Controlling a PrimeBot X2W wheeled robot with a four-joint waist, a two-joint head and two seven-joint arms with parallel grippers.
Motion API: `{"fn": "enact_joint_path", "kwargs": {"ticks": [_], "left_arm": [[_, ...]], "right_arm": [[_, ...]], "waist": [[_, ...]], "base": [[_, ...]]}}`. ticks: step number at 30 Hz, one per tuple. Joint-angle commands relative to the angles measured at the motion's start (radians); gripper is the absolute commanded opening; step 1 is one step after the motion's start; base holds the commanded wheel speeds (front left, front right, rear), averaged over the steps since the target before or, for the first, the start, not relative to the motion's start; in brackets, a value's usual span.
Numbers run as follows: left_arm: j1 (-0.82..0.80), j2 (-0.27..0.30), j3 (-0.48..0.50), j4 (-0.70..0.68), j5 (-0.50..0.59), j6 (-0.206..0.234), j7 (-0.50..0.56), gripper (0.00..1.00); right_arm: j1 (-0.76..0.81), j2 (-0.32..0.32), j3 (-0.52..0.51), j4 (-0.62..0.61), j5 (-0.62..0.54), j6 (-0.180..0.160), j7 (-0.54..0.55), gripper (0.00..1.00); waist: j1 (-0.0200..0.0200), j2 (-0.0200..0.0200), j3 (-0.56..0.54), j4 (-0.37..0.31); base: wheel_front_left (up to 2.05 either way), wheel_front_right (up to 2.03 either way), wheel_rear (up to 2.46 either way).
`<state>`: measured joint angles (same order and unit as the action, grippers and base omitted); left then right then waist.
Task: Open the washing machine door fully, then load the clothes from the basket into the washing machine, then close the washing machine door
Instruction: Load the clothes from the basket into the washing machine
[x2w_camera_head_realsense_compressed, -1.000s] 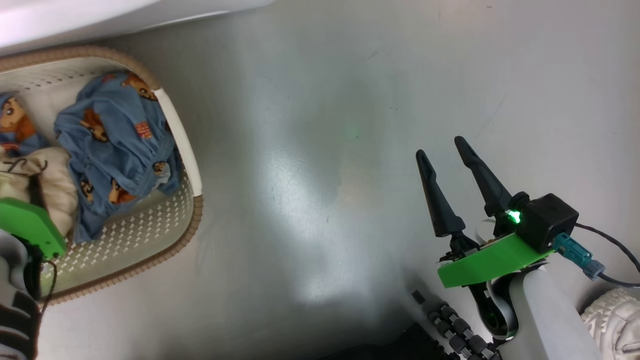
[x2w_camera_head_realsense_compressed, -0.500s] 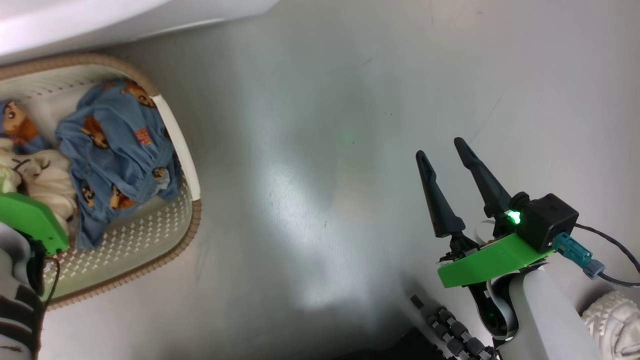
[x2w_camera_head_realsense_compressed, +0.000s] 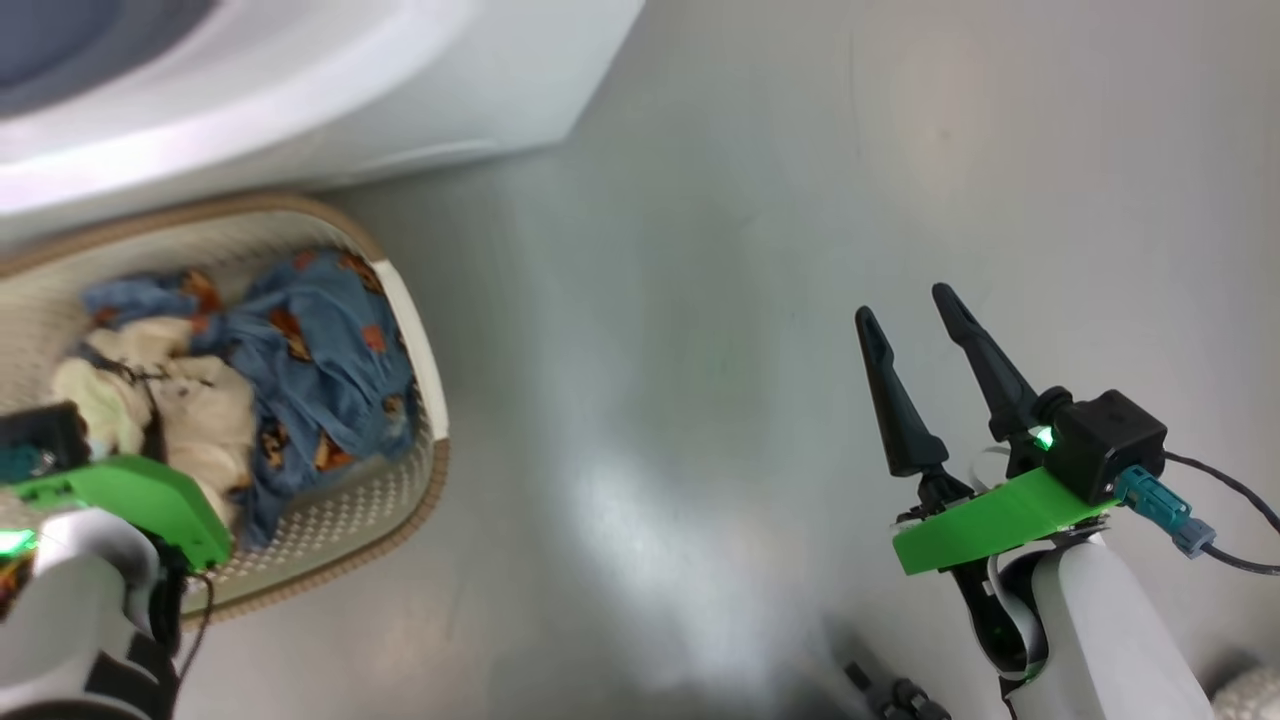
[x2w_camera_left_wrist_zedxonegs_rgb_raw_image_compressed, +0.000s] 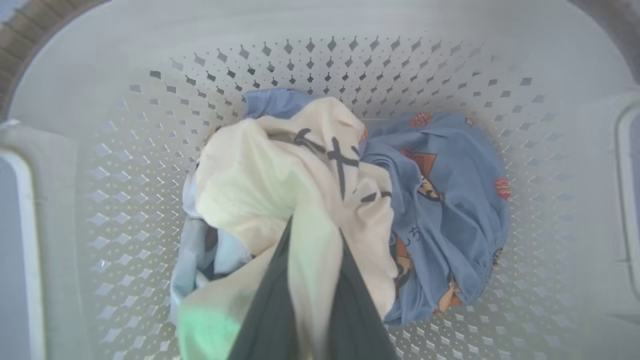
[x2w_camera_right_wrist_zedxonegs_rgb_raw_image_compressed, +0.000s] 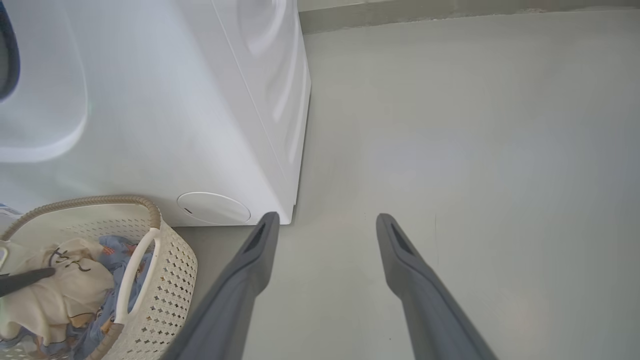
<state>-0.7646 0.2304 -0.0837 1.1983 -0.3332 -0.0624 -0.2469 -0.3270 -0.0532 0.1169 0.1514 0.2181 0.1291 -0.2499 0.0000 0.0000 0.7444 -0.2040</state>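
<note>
Pinching the black-printed cream-white garment (x2w_camera_left_wrist_zedxonegs_rgb_raw_image_compressed: 260, 175) inside the cream perforated plastic basket (x2w_camera_left_wrist_zedxonegs_rgb_raw_image_compressed: 350, 60) beside the white washing machine (x2w_camera_right_wrist_zedxonegs_rgb_raw_image_compressed: 175, 100), the left gripper (x2w_camera_left_wrist_zedxonegs_rgb_raw_image_compressed: 315, 227) is clamped shut; the right gripper (x2w_camera_head_realsense_compressed: 903, 303) stands spread and empty; blue bear-print clothes (x2w_camera_left_wrist_zedxonegs_rgb_raw_image_compressed: 440, 200) await loading, so the task is judged early in its loading step.

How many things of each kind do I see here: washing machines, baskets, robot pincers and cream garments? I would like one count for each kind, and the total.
washing machine: 1
basket: 1
pincers: 2, the left pincer and the right pincer
cream garment: 1
total: 5
</note>
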Motion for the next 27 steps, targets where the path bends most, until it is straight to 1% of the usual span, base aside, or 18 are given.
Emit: {"fn": "enact_joint_path", "kwargs": {"ticks": [1,13,16,17,19,24,27], "left_arm": [[0.061,0.03,0.024,-0.027,-0.012,-0.003,-0.013,0.0],[0.26,-0.013,0.093,-0.299,-0.025,0.004,-0.015,0.0],[0.306,-0.024,0.106,-0.366,-0.015,0.011,-0.015,0.0],[0.306,-0.024,0.106,-0.366,-0.015,0.011,-0.015,0.0],[0.335,-0.032,0.115,-0.416,-0.008,0.018,-0.015,0.0],[0.396,-0.051,0.144,-0.539,0.001,0.017,-0.015,0.0],[0.435,-0.066,0.164,-0.609,0.01,0.026,-0.015,0.0]], "right_arm": [[0.045,0.003,0.013,-0.009,-0.022,0.002,-0.012,1.0],[0.098,0.003,-0.024,0.013,-0.058,0.002,-0.012,1.0],[0.111,0.003,-0.029,0.021,-0.062,0.002,-0.012,1.0],[0.111,0.003,-0.029,0.021,-0.062,0.002,-0.012,1.0],[0.12,0.003,-0.033,0.029,-0.065,0.002,-0.012,1.0],[0.145,0.003,-0.043,0.043,-0.07,0.002,-0.012,1.0],[0.159,0.003,-0.045,0.052,-0.071,0.002,-0.012,1.0]], "waist": [[0.0,0.0,-0.093,0.043],[0.0,0.0,-0.259,0.105],[0.0,0.0,-0.297,0.113],[0.0,0.0,-0.297,0.113],[0.0,0.0,-0.322,0.118],[0.0,0.0,-0.383,0.126],[0.0,0.0,-0.423,0.127]], "base": [[0.0,0.0,0.0],[0.0,0.0,0.0],[0.0,0.0,0.0],[0.0,0.0,0.0],[0.0,0.0,0.0],[0.0,0.0,0.0],[0.0,0.0,0.0]]}}
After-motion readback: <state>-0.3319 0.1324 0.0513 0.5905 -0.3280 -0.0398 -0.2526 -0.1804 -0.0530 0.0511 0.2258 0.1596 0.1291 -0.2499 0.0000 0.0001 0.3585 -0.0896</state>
